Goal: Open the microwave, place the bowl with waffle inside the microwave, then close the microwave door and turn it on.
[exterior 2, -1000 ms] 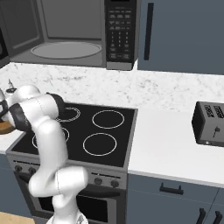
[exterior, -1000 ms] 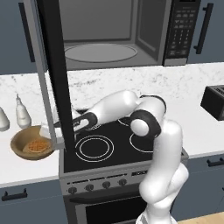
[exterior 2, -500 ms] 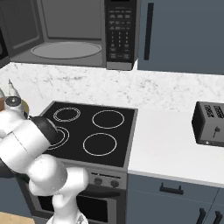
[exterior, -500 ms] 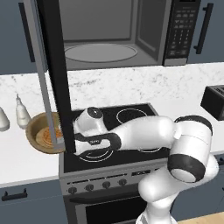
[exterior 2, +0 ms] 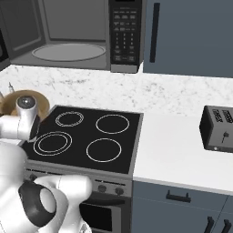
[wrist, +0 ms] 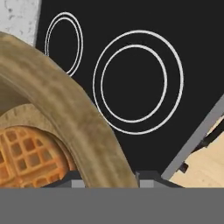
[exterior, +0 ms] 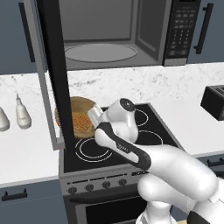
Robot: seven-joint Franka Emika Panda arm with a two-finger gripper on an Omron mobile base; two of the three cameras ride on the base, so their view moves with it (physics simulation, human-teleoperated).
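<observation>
The microwave (exterior: 109, 35) (exterior 2: 68, 32) stands open above the stove, its glass turntable (exterior: 100, 52) bare. The microwave door (exterior: 54, 74) is swung out to the left, edge-on to the camera. My gripper (exterior: 95, 117) (wrist: 107, 181) is shut on the right rim of the brown wooden bowl (exterior: 78, 107) (wrist: 65, 109) (exterior 2: 41, 102). The bowl hangs over the stove's left edge, partly behind the door. The waffle (exterior: 81, 123) (wrist: 22, 157) lies inside the bowl. In the hand view the rim runs down between my fingertips.
Below the bowl lies the black stove top (exterior: 148, 135) (wrist: 140, 87) with its burner rings. Two white bottles (exterior: 22, 113) stand on the counter at left. A dark toaster (exterior: 214, 100) (exterior 2: 218, 129) sits on the right counter. The keypad (exterior: 183, 30) is on the microwave's right.
The bowl with the waffle has come off the left counter and moved right and up, over the stove's left edge. The arm has swung right with it.
</observation>
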